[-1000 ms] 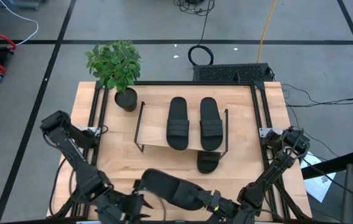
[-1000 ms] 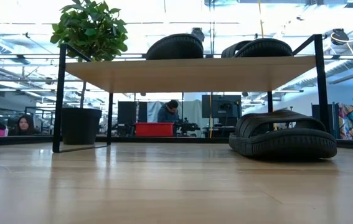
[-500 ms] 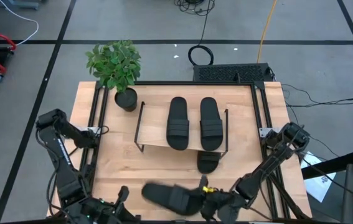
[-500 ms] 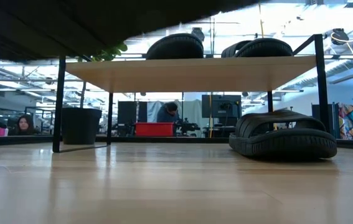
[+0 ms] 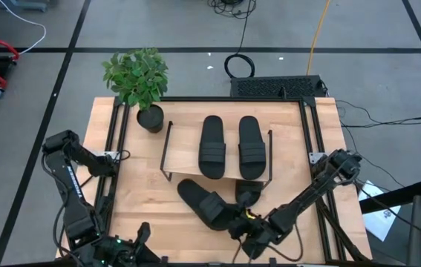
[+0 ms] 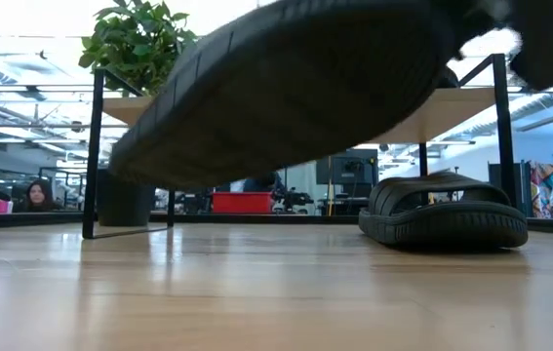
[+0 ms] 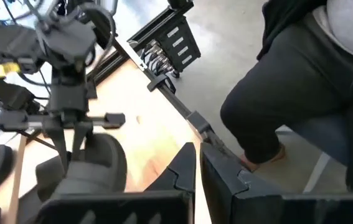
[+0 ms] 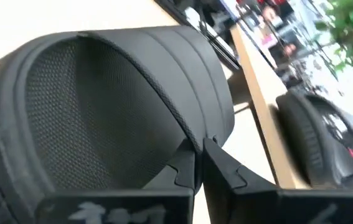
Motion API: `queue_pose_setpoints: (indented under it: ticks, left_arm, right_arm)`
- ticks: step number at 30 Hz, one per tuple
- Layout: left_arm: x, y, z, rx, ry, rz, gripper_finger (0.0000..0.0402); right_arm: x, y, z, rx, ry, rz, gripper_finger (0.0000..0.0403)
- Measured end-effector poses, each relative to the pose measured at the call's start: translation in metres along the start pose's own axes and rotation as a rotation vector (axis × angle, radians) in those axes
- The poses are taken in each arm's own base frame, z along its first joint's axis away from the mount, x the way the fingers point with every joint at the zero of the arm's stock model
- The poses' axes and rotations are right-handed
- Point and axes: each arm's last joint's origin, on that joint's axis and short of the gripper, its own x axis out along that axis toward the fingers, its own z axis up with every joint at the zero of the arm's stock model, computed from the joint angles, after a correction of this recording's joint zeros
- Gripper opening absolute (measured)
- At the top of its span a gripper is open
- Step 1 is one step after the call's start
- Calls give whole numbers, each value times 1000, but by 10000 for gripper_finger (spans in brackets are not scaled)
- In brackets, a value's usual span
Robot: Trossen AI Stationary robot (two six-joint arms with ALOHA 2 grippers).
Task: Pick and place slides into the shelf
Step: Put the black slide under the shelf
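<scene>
Two black slides (image 5: pixel 212 147) (image 5: pixel 249 147) lie side by side on the shelf's (image 5: pixel 184 152) light top board. A third slide (image 5: pixel 247 193) (image 6: pixel 442 210) rests sole down on the table under the shelf's right half. My right gripper (image 5: pixel 240 221) (image 8: pixel 198 154) is shut on the fourth slide (image 5: pixel 201 200), in front of the shelf's near edge; the low view shows its sole (image 6: pixel 286 88) in the air. My left gripper (image 7: pixel 198 167) is shut and empty at the table's near left corner. My right gripper pinches the edge of the slide's wide strap (image 8: pixel 185 134) between its two fingers, reaching in from the table's near right side. The slide is lifted clear of the table and tilted, one end low toward the left and the other raised at the gripper.
A potted plant (image 5: pixel 137 78) stands at the table's far left, beside the shelf's left legs. Bare tabletop (image 5: pixel 139 196) lies left of the held slide. Black frame rails (image 5: pixel 113 159) run along both table sides. A seated person's legs (image 7: pixel 301 99) are beyond the near edge.
My right gripper has carried the slide from the table's near edge down and toward the shelf, turning it so it points at the shelf's near left leg. My left arm has drawn back from the slide to the near left corner.
</scene>
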Motion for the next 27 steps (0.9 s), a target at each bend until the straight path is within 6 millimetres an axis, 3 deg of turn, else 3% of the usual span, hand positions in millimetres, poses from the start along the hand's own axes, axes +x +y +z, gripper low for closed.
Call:
queue_pose_setpoints:
  ticks: [8, 13, 27]
  left_arm:
    - [0, 0, -2, 56, 15, 5, 2]
    - [-2, -2, -3, 74, 29, 0, 11]
    - [-3, -4, -5, 84, 38, -6, 10]
  right_arm:
    - [30, 10, -14, -5, 67, -52, 0]
    - [32, 7, -10, 41, 52, -164, 0]
    - [47, 0, -13, 201, 73, -162, 0]
